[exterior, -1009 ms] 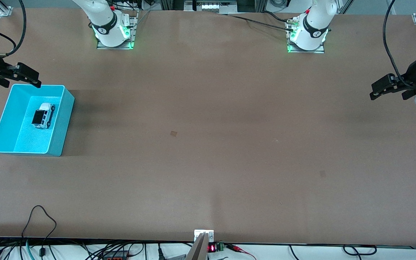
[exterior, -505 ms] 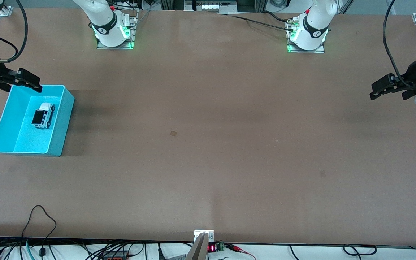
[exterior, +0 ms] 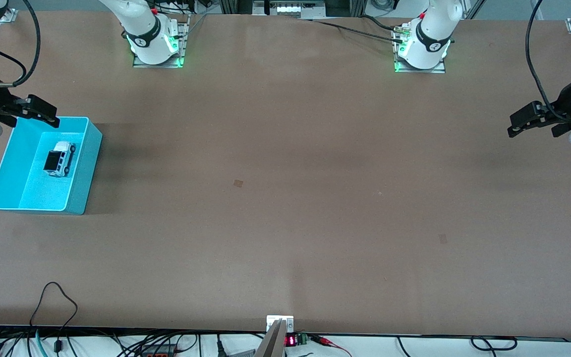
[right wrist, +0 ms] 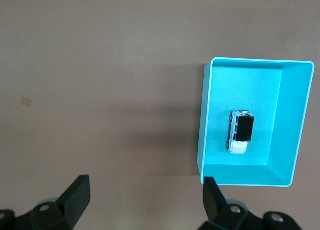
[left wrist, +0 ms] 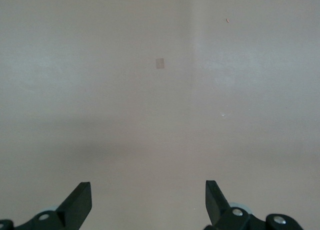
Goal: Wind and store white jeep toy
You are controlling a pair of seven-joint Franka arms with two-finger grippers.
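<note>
**Jeep in the bin, both arms drawn aside**

While the broad brown worktop [exterior: 285, 198] lies flat and matte, almost bare, everything that matters sits at the right arm's end of it. That is where the cyan bin [exterior: 80, 188] stands, a smooth plastic box with thin upright walls and an open top, set where the right arm can reach it easily. Inside, resting on its wheels on the bin floor and apart from the walls, is the white jeep toy [exterior: 59, 158], tiny, boxy, with a black ribbed roof panel; by my reading it is already stored.

Over the bin's corner nearest the arm bases hangs the right gripper [exterior: 42, 113], its black wedge-shaped fingers [right wrist: 75, 195] spread wide and holding nothing. At the opposite end the left gripper [exterior: 526, 121] waits above bare worktop, fingers [left wrist: 80, 202] likewise wide apart and empty.
</note>
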